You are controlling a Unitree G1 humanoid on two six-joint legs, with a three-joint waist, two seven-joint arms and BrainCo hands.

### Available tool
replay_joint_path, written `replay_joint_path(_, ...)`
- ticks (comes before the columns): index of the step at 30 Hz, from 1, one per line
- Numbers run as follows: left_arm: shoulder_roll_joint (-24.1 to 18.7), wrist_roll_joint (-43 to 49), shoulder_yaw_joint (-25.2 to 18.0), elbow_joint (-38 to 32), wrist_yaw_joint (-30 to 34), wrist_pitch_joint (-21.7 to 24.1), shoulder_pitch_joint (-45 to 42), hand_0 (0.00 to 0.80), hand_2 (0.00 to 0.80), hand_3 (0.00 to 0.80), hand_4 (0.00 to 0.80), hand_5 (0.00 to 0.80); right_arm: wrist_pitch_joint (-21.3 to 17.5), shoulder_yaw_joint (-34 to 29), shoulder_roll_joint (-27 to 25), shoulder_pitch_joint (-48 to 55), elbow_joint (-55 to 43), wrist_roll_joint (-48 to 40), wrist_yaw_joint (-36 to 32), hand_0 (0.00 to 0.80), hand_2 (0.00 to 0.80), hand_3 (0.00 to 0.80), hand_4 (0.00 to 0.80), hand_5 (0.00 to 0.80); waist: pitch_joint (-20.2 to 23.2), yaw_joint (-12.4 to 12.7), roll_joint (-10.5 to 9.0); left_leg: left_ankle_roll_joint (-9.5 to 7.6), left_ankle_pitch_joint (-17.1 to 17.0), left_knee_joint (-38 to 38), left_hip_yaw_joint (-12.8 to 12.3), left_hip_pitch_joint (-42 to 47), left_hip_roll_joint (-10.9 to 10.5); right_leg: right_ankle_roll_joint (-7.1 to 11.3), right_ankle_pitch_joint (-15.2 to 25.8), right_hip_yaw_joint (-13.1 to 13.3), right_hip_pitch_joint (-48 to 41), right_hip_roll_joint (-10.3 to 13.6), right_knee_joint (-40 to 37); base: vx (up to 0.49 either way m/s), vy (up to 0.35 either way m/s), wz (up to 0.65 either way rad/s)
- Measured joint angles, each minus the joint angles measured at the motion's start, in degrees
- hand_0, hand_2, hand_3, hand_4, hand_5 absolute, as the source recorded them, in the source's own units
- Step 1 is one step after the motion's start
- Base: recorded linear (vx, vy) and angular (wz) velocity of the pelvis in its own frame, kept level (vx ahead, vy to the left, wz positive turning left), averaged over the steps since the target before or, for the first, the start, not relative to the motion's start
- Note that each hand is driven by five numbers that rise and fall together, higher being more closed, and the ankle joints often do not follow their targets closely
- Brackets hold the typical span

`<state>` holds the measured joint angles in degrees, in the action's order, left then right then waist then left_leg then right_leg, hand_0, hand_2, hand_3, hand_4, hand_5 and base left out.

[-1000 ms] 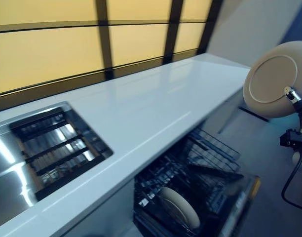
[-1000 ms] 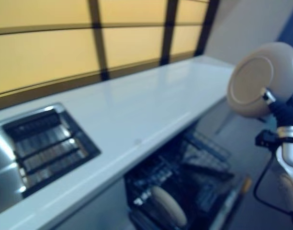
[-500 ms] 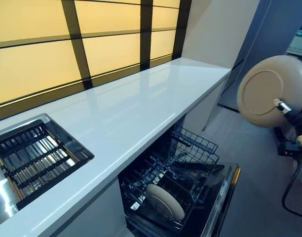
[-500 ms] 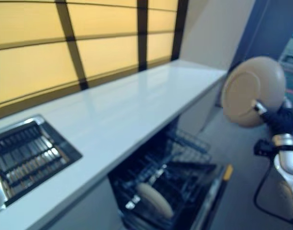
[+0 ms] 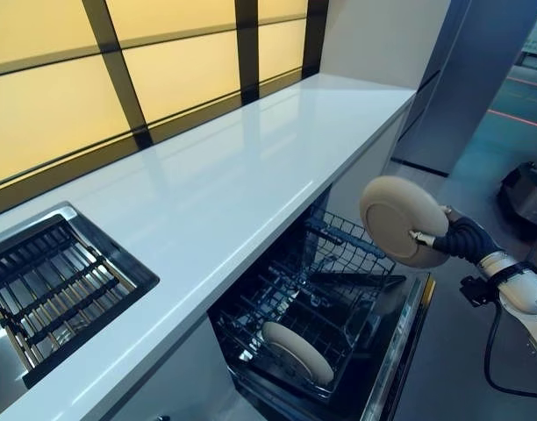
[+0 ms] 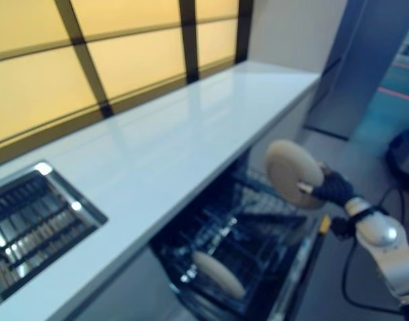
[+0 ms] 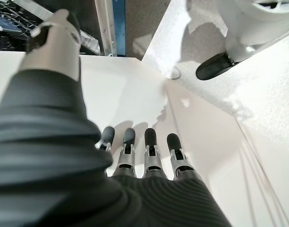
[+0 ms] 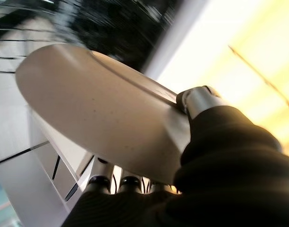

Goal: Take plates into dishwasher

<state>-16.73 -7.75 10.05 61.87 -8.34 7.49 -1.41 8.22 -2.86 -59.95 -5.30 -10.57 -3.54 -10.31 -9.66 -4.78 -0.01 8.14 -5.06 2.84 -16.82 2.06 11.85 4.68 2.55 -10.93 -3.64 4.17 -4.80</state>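
Note:
My right hand [image 5: 457,240] is shut on a beige plate [image 5: 398,219], pinching its rim between thumb and fingers, and holds it upright over the open dishwasher's back right corner. The plate fills the right wrist view [image 8: 102,113]. The dishwasher rack [image 5: 330,289] is pulled out below the white counter [image 5: 251,167]. Another beige plate [image 5: 295,351] stands on edge in the rack's front part. My left hand [image 7: 140,151] shows only in the left wrist view, fingers straight and empty, over a white surface.
A steel sink [image 5: 49,289] with a slotted grate sits in the counter at the left. The open dishwasher door [image 5: 400,351] juts out over the grey floor. A dark object [image 5: 525,189] stands on the floor at the far right.
My right hand has brought the plate down and to the left to just above the rack. The camera view has shifted slightly.

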Motion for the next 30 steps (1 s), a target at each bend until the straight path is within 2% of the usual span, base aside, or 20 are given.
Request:
replay_joint_path(2, -0.5, 0.0, 0.0, -0.4, 0.0, -0.1, 0.5, 0.0, 0.0, 0.0, 0.0, 0.0, -0.3, 0.3, -1.1, 0.0, 1.1, 6.1, -1.4, 0.8, 0.8, 0.8, 0.8, 0.8, -0.9, 0.6, -0.97, 0.19, -0.1, -0.1, 0.3, -0.8, 0.1, -0.07, 0.1, -0.3, 0.6, -0.1, 0.0, -0.056, -0.049, 0.03)
replay_joint_path(8, -2.6, 0.1, 0.0, -1.9, 0.0, -0.7, 1.6, 0.0, 0.0, 0.0, 0.0, 0.0, -1.8, 1.7, -2.0, -0.3, 1.8, 16.5, -3.9, 0.8, 0.8, 0.8, 0.8, 0.8, -2.8, 1.4, -2.94, 0.24, -0.1, -0.2, 1.2, -1.6, 0.0, -0.4, 0.3, -0.7, 0.9, -0.1, 0.0, -0.032, -0.046, 0.06)
replay_joint_path(9, -2.8, 0.2, 0.0, -2.2, 0.0, -0.8, 1.7, 0.0, 0.0, 0.0, 0.0, 0.0, -1.9, 2.3, -2.0, -0.7, 1.9, 17.1, -4.4, 0.8, 0.8, 0.8, 0.8, 0.8, -3.0, 2.3, -3.18, 0.23, -0.1, -0.2, 1.3, -1.7, 0.0, -0.4, 0.3, -0.8, 0.9, -0.1, 0.0, -0.034, -0.043, 0.0)
replay_joint_path(16, -3.9, 0.2, 0.0, -3.6, 0.4, -1.7, 2.6, 0.0, 0.0, 0.0, 0.0, 0.0, -1.8, 9.4, -0.5, -4.2, 5.3, 19.9, -6.8, 0.8, 0.8, 0.8, 0.8, 0.8, -4.9, 4.2, -4.32, 0.24, -0.2, -0.3, 2.0, -1.8, -0.1, -0.38, 0.3, -1.3, 0.6, -0.1, 0.0, -0.003, -0.005, 0.04)
replay_joint_path(18, -4.3, 0.2, 0.0, -4.5, 0.7, -1.9, 2.6, 0.0, 0.0, 0.0, 0.0, 0.0, -1.7, 10.7, 1.7, -5.1, 8.2, 20.7, -6.7, 0.8, 0.8, 0.8, 0.8, 0.8, -5.7, 4.6, -4.37, 0.29, -0.2, -0.4, 2.9, -1.8, -0.1, -0.41, 0.2, -2.1, -0.1, 0.0, 0.0, 0.007, -0.004, 0.16)
replay_joint_path(21, -4.6, 0.3, 0.0, -4.9, 1.1, -2.2, 2.7, 0.0, 0.0, 0.0, 0.0, 0.0, -1.6, 11.6, 4.9, -5.9, 10.0, 20.9, -6.0, 0.8, 0.8, 0.8, 0.8, 0.8, -6.3, 5.8, -4.23, 0.3, -0.2, -0.4, 3.0, -1.8, -0.1, -0.42, 0.1, -2.2, -0.1, 0.0, 0.0, 0.011, -0.005, 0.05)
replay_joint_path(24, -4.6, 0.3, 0.4, -4.9, 1.4, -2.9, 2.9, 0.0, 0.0, 0.0, 0.0, 0.0, -1.2, 15.7, 7.9, -8.3, 13.2, 21.0, -5.0, 0.8, 0.8, 0.8, 0.8, 0.8, -6.5, 6.0, -4.11, 0.31, -0.2, -0.5, 3.3, -2.0, -0.2, -0.43, 0.1, -2.5, -0.2, 0.0, 0.0, 0.033, -0.009, 0.06)
replay_joint_path(30, -4.6, 1.0, 1.7, -6.3, 2.3, -3.4, 4.2, 0.0, 0.0, 0.0, 0.0, 0.0, 1.0, 19.2, 14.2, -11.5, 19.4, 21.0, -2.7, 0.8, 0.8, 0.8, 0.8, 0.8, -6.9, 8.5, -3.53, 0.34, -0.2, -1.1, 5.2, -2.9, -0.3, -0.47, 0.1, -3.8, -0.4, 0.1, 0.0, 0.043, 0.009, 0.11)
